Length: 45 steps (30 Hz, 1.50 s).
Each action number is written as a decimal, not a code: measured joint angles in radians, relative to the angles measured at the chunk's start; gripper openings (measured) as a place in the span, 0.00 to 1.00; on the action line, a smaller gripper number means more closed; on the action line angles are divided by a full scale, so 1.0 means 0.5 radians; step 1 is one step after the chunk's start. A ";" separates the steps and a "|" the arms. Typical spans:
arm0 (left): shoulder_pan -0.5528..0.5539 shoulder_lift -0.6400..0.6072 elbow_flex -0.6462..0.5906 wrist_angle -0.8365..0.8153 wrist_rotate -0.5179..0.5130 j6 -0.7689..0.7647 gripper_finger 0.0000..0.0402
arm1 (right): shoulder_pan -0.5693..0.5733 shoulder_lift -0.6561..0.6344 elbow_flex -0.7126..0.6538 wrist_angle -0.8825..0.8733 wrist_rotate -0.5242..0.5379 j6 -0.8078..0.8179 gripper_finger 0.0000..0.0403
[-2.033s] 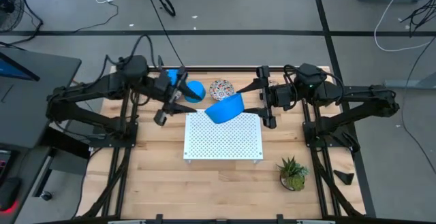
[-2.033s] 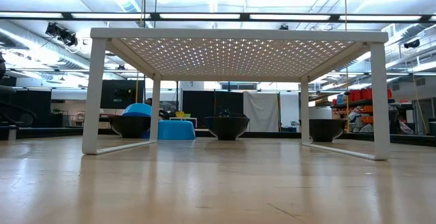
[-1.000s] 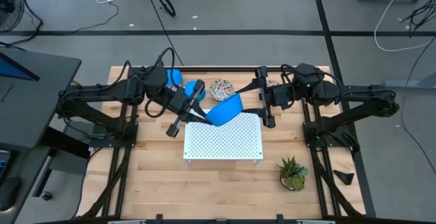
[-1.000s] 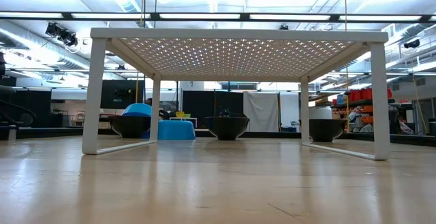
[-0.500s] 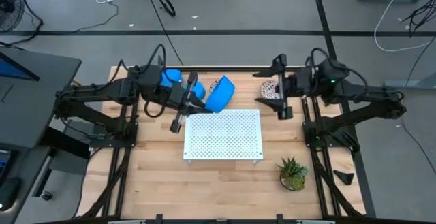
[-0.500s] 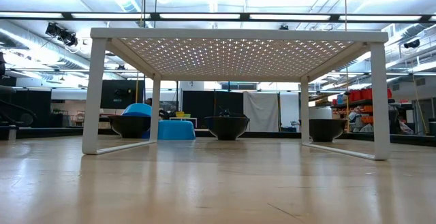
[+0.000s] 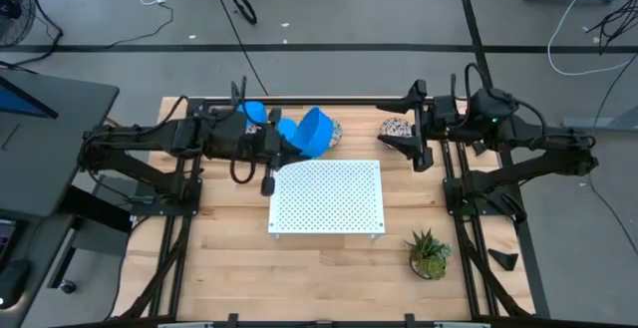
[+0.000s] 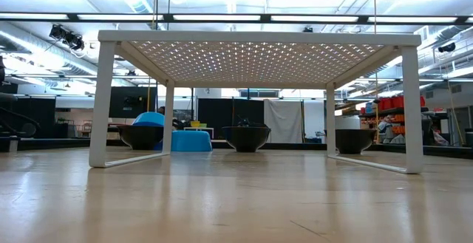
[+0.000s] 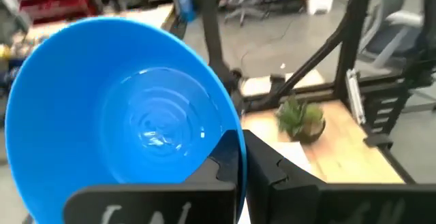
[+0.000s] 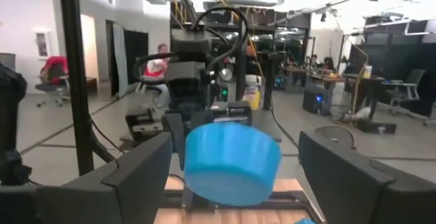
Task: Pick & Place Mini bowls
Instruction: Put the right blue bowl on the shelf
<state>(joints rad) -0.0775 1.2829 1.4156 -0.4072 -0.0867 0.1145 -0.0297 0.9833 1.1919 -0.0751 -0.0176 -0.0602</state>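
My left gripper [image 7: 284, 149] is shut on a bright blue mini bowl [image 7: 316, 131], held up beyond the far edge of the white perforated board [image 7: 327, 198]. Two more blue bowls [image 7: 255, 112] [image 7: 289, 131] sit on the table at the far left. One floral bowl [image 7: 333, 129] is mostly hidden behind the held bowl. Another floral bowl [image 7: 396, 127] sits by my right gripper [image 7: 414, 141], which is open and empty. The right wrist view shows the held bowl [image 10: 231, 163] from outside, between my right gripper's spread fingers. My left gripper holds the blue bowl by its rim [image 9: 231, 146], one finger [image 9: 228, 166] inside the bowl and one outside. The fingers come about level from the table's left side. The bowl is lifted clear and tipped on its side, its opening toward the left arm.
The white perforated board stands on legs [image 8: 102, 103] at the table's middle. A small green potted plant [image 7: 429, 253] is at the near right. In the low view, bowls [image 8: 245, 137] sit in a row beyond the board. The table's near half is bare wood.
My right gripper has let go of the blue bowl and drawn back toward the table's right edge. My left gripper has taken hold of the bowl's rim and moved it slightly, off the board's far edge. The bowl has tipped onto its side.
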 joint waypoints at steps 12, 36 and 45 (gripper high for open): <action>-0.151 0.535 0.844 -1.275 -0.292 -0.410 0.01 | -0.075 -0.004 0.000 -0.043 0.026 0.121 0.80; -0.237 1.359 1.604 -2.292 -0.198 -1.061 0.01 | -0.091 -0.130 -0.001 -0.208 0.020 -0.011 0.80; -0.302 1.499 1.604 -2.256 -0.325 -1.182 0.01 | -0.091 -0.132 0.000 -0.230 0.020 -0.068 0.80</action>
<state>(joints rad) -0.2287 2.0325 2.2176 -1.5352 -0.2493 -0.4763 -0.0752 0.9173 1.1919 -0.1899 -0.0078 -0.0940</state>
